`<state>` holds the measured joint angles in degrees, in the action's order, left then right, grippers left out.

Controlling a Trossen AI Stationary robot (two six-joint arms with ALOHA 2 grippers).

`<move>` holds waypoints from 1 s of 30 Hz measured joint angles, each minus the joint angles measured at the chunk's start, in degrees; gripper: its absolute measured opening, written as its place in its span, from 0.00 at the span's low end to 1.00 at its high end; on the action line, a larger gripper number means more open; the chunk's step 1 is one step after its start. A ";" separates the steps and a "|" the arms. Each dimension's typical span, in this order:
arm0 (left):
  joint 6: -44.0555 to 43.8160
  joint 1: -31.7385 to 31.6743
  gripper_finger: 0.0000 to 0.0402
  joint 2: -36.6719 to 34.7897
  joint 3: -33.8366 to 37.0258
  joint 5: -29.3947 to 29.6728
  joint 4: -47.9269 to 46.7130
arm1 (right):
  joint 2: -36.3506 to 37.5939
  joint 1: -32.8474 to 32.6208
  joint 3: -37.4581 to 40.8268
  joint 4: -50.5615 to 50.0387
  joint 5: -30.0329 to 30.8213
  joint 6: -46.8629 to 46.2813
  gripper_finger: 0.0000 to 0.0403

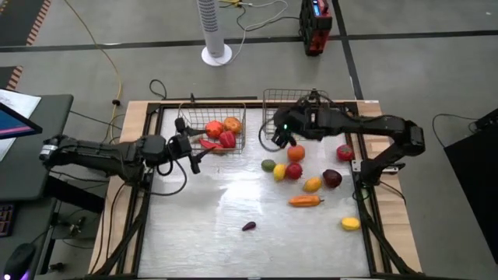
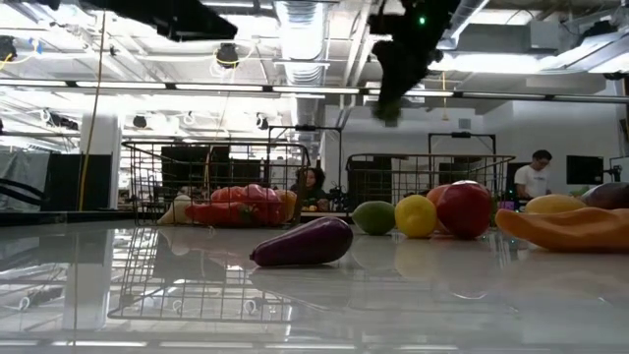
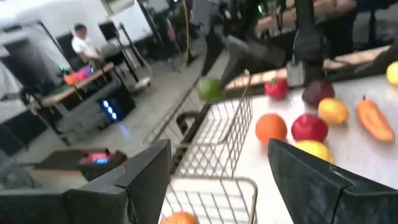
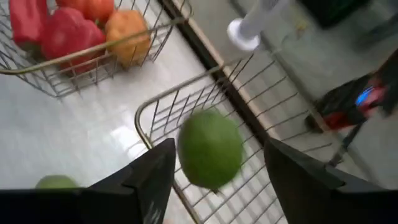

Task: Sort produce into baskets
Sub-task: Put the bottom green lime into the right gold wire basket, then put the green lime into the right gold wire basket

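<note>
Surrounding the right basket: loose produce, left basket.

Lab: exposed ceiling ducts, concrete floor, equipment benches.

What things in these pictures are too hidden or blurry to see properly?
- Right basket floor: high view, the right gripper and arm cover much of it.
- Green fruit: right wrist view, blurred; whether the fingers touch it is unclear.
- Left basket produce: low view, bunched behind mesh, pieces indistinct.
- Left gripper: low view, partly cut off at the top edge.
</note>
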<state>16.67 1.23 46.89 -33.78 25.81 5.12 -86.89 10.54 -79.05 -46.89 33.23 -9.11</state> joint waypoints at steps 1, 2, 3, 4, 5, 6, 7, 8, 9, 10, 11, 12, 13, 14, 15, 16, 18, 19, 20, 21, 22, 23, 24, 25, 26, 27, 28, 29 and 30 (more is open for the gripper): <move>-0.39 -0.55 0.64 -0.01 0.00 -0.14 -1.44 | 0.02 1.30 0.00 -0.33 -2.19 -0.45 0.70; -0.59 -1.01 0.64 -0.11 0.00 -0.17 -3.04 | 0.01 2.37 0.00 -1.06 -4.17 -0.98 0.71; -0.77 -1.21 0.64 -0.34 0.02 -0.26 -4.46 | -0.03 3.16 0.02 -1.89 -6.01 -1.52 0.73; -0.85 -1.26 0.64 -0.79 0.02 -0.22 -5.72 | -0.05 3.75 0.02 -2.53 -7.97 -2.33 0.74; -0.81 -1.26 0.64 -1.33 0.02 0.07 -6.58 | -0.05 3.94 0.00 -2.90 -9.68 -3.29 0.76; -0.76 -1.26 0.64 -1.85 0.02 0.25 -6.69 | -0.05 3.85 -0.47 -4.18 -11.52 -4.53 0.77; -0.61 -1.26 0.64 -2.55 0.02 0.28 -7.16 | -0.05 3.27 -0.85 -4.93 -13.13 -5.58 0.77; -0.43 -1.26 0.64 -3.16 0.02 0.36 -7.69 | -0.05 2.20 -0.98 -4.80 -14.43 -6.31 0.78; -0.41 -1.26 0.64 -3.72 0.02 0.37 -7.55 | -0.05 0.77 -0.98 -4.33 -14.90 -6.76 0.78; -0.39 -1.26 0.64 -4.34 0.02 0.34 -7.54 | -0.05 -0.91 -0.77 -3.28 -14.93 -6.95 0.78; -0.39 -1.26 0.64 -4.86 0.02 0.16 -7.57 | -0.29 -2.78 -0.14 -1.33 -14.95 -6.92 0.78; -0.40 -1.28 0.64 -5.32 0.02 -0.08 -7.39 | -0.79 -4.56 0.51 0.65 -15.01 -6.47 0.78; -0.48 -1.28 0.64 -5.71 0.02 -0.08 -7.48 | -1.42 -6.26 1.19 2.50 -15.10 -5.97 0.78; -0.82 -1.28 0.64 -5.84 0.02 -0.09 -7.49 | -2.42 -7.94 1.73 3.76 -15.22 -5.61 0.78; -1.19 -1.28 0.64 -5.88 0.02 -0.09 -7.48 | -3.86 -9.45 1.91 4.40 -15.28 -5.55 0.78; -1.60 -1.28 0.64 -5.86 0.02 -0.12 -7.54 | -5.37 -10.58 1.95 5.15 -15.36 -5.62 0.78; -2.65 -1.26 0.64 -5.81 0.02 -0.23 -7.54 | -8.61 -11.90 1.95 5.62 -15.59 -6.85 0.77; -3.33 -1.26 0.64 -5.73 0.02 -0.69 -7.51 | -10.34 -12.19 1.97 5.55 -15.58 -7.76 0.77; -3.96 -1.27 0.64 -5.68 0.02 -1.53 -7.55 | -12.05 -12.36 1.97 5.55 -15.57 -8.75 0.76; -4.48 -1.26 0.64 -5.66 0.02 -2.49 -7.68 | -13.82 -12.46 1.97 5.35 -15.55 -9.54 0.75; -5.02 -1.26 0.64 -5.66 0.02 -3.49 -7.76 | -15.37 -12.45 1.97 5.01 -15.38 -10.00 0.75; -5.55 -1.26 0.64 -5.66 0.02 -4.56 -7.89 | -16.88 -12.44 2.02 4.77 -15.38 -10.35 0.75; -6.03 -1.24 0.64 -5.68 0.02 -5.26 -8.07 | -18.04 -12.43 2.05 4.72 -15.31 -10.69 0.75; -6.39 -1.24 0.64 -5.68 0.02 -5.72 -8.43 | -18.99 -12.39 2.05 4.90 -15.32 -10.87 0.74; -6.56 -1.24 0.64 -5.68 0.02 -5.96 -8.80 | -19.68 -12.32 2.05 5.42 -15.30 -11.01 0.74; -6.66 -1.24 0.64 -5.68 0.02 -6.06 -9.14 | -20.11 -12.21 2.05 5.71 -15.30 -11.13 0.74; -6.65 -1.24 0.64 -5.68 0.02 -6.06 -9.38 | -20.37 -11.91 2.05 5.77 -15.24 -11.36 0.74; -6.66 -1.24 0.64 -5.68 0.02 -6.06 -9.56 | -20.57 -11.60 2.05 5.72 -15.18 -11.52 0.74; -6.65 -1.26 0.64 -5.68 0.02 -6.06 -9.83 | -20.89 -11.26 2.03 5.63 -15.13 -11.72 0.74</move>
<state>10.02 -0.03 41.21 -33.76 19.75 -4.72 -107.78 -0.73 -77.01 -41.26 18.09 -20.84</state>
